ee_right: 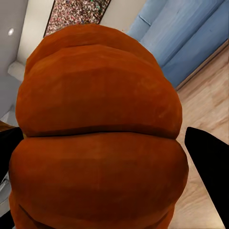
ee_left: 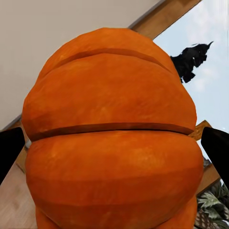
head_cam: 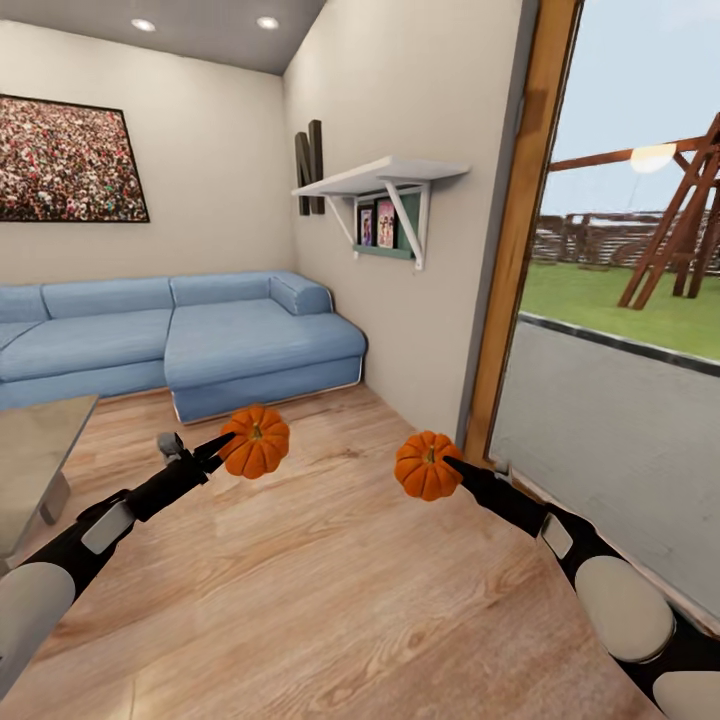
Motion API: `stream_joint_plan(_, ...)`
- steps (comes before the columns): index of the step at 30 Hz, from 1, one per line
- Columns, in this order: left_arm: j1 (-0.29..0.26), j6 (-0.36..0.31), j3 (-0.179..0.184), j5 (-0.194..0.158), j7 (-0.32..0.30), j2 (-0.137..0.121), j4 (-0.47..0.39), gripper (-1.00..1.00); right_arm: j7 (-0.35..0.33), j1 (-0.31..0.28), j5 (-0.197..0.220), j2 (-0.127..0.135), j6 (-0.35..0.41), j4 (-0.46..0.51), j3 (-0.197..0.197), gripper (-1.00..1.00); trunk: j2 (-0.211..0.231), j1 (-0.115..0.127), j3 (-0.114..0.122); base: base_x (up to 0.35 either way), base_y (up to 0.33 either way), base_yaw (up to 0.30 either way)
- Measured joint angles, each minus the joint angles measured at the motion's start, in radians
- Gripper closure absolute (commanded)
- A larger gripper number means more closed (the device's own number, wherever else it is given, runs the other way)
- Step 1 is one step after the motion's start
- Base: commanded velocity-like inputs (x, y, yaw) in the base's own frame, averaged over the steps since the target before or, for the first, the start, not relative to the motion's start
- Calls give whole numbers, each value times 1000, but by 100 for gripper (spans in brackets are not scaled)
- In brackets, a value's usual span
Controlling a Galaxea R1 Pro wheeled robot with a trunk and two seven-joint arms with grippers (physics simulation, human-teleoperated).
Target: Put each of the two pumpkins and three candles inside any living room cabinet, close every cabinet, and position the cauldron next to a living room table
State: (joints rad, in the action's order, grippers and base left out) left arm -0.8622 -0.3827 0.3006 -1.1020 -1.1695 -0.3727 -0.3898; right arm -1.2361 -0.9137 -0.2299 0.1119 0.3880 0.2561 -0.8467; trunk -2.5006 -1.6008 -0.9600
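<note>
- Living-room walls are plain cream, with a large framed picture (head_cam: 68, 158) on the far one and a white bracket shelf (head_cam: 385, 178) on the side wall, both well beyond and above the jaws.
- Beyond the right jaws a tall wood-framed glass door (head_cam: 610, 300) looks out on a lawn and a wooden play frame.
- Far ahead of both jaws, a long blue corner sofa (head_cam: 200, 340) sits against the walls.
- Pale wood-plank floor (head_cam: 330, 590) lies bare beneath both arms; it looks smooth, so a dropped pumpkin would probably roll.
- Just outside the left arm, the corner of a glass-topped surface (head_cam: 35, 450) shows.
- Left gripper (head_cam: 222, 448): jaws closed around the left pumpkin (head_cam: 256, 441), held in the air over the floor; in its wrist view a dark finger (ee_left: 217, 150) presses each side at the widest rib.
- Right gripper (head_cam: 452, 466): jaws gripping the right pumpkin (head_cam: 427, 465) likewise, a finger (ee_right: 210, 167) on each flank.
- Both pumpkins look small, rigid and probably light, with a rounded, ribbed skin; a grip across the middle, as here, seems safest, since the curve could let them slip if squeezed off-centre.
</note>
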Motion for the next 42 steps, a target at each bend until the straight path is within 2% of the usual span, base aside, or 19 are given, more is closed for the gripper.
stream_joint_plan(2,0,0,0,0,0,0,0,100,0,0,0,0,0,0,0,100,1,1,8,0,0,4)
stream_joint_plan(10,0,0,0,0,0,0,0,100,6,0,-5,0,-1,0,1,100,57,32,33,0,0,0)
stream_joint_plan(15,0,1,-1,1,2,0,0,100,75,0,-10,0,-3,1,3,100,92,51,45,0,0,0)
stream_joint_plan(18,0,0,0,2,2,1,0,100,94,1,-9,-2,-6,-1,4,100,113,62,50,0,0,0)
stream_joint_plan(26,0,-1,0,2,2,-1,2,100,104,1,-11,-4,-7,-6,6,100,169,93,63,0,0,0)
stream_joint_plan(28,0,-23,0,5,3,0,2,100,102,0,-18,-14,-8,-7,13,100,183,101,66,0,0,0)
stream_joint_plan(30,0,-86,5,32,7,4,1,100,102,1,-41,-22,-10,-7,31,100,197,108,69,0,0,0)
stream_joint_plan(33,0,-134,4,139,8,10,-5,100,100,1,-60,-26,-10,-7,34,100,218,120,74,0,0,0)
stream_joint_plan(35,1,-138,5,185,6,5,-2,100,100,1,-63,-27,-10,-8,34,100,232,127,77,0,0,13)
stream_joint_plan(38,2,-140,9,203,0,-10,2,100,102,1,-69,-27,-8,-9,35,100,253,139,82,0,0,48)
stream_joint_plan(42,3,-140,91,207,-15,-16,1,100,101,1,-153,-29,-6,-9,40,100,281,154,88,0,0,60)
